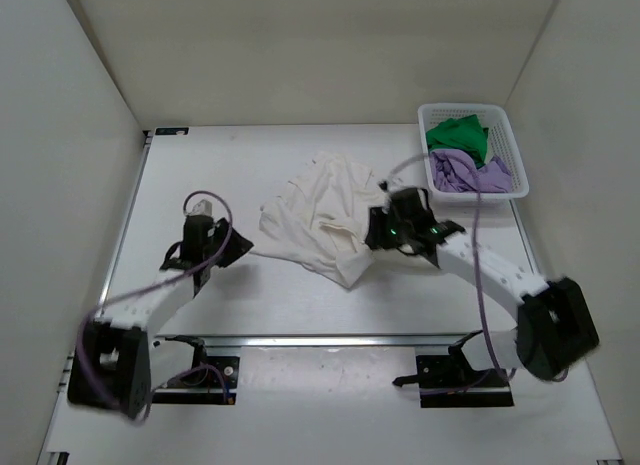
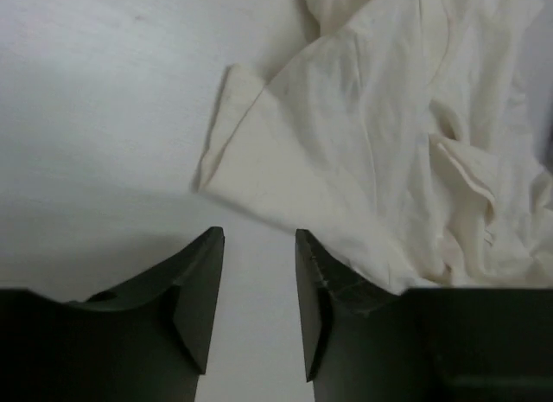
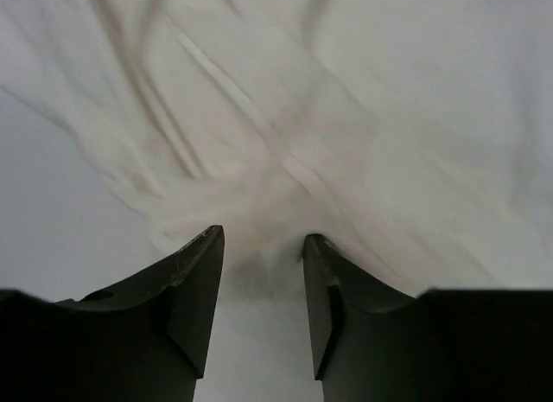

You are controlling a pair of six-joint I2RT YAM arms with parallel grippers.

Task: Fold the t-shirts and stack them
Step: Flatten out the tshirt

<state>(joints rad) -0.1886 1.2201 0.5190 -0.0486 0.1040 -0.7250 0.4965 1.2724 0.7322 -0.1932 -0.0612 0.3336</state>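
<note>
A cream-white t-shirt lies crumpled in the middle of the table. My left gripper sits just off its left edge and is open. In the left wrist view its tips frame bare table, and a sleeve of the cream shirt spreads out ahead of them. My right gripper is at the shirt's right edge, partly closed. The blurred edge of the cream cloth reaches the gap at its tips. The green t-shirt and the lavender t-shirt lie bunched in the basket.
A white lattice basket stands at the back right corner, close to the right wall. Pale walls enclose the table on the left, back and right. A purple cable loops over the right arm.
</note>
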